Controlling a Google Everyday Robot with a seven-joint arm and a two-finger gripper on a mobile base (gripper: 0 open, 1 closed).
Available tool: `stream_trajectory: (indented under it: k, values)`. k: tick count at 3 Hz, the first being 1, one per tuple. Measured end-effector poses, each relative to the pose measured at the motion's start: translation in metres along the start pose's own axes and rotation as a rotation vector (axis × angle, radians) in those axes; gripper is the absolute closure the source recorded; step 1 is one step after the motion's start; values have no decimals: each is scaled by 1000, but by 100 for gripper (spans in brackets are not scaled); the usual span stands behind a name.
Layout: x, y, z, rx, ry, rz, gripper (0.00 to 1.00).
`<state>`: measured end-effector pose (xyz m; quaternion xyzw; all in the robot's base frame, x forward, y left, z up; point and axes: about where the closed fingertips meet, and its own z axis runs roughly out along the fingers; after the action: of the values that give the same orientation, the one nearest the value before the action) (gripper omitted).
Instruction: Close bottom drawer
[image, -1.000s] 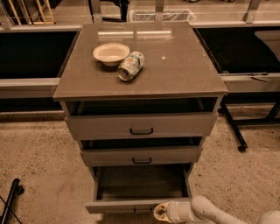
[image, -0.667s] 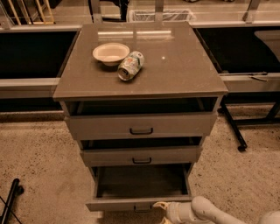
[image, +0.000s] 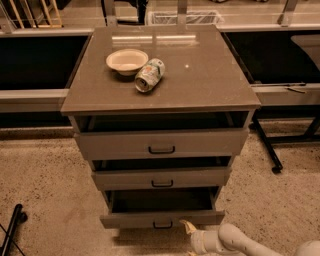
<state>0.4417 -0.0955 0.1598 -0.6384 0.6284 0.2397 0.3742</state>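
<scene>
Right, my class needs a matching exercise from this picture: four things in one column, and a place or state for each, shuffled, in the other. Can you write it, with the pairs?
Things:
1 bowl
2 can
3 bottom drawer
4 gripper

Places or states:
a pulled out
b lying on its side
c low in the view, near the lowest drawer front
d cream, right way up

Pairs: 1-d, 2-b, 3-a, 4-c

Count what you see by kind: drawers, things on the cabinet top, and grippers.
Drawers: 3, all partly open: top drawer, middle drawer, bottom drawer.
Bowls: 1, the bowl on the cabinet top.
Cans: 1, the can lying on its side beside the bowl.
Grippers: 1, the gripper, low, just right of the bottom drawer's handle.
Total: 6.
</scene>
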Motion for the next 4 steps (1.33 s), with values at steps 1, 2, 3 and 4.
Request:
stream_trajectory:
  k: [1,2,3,4]
  values:
    - [-8,1,2,-20,9,-21,0]
    - [-2,-20,9,-53,14,-53,27]
    - [1,-36,11,-91,-4,-126,50]
    - [15,-52,10,-84,-35,-182,79]
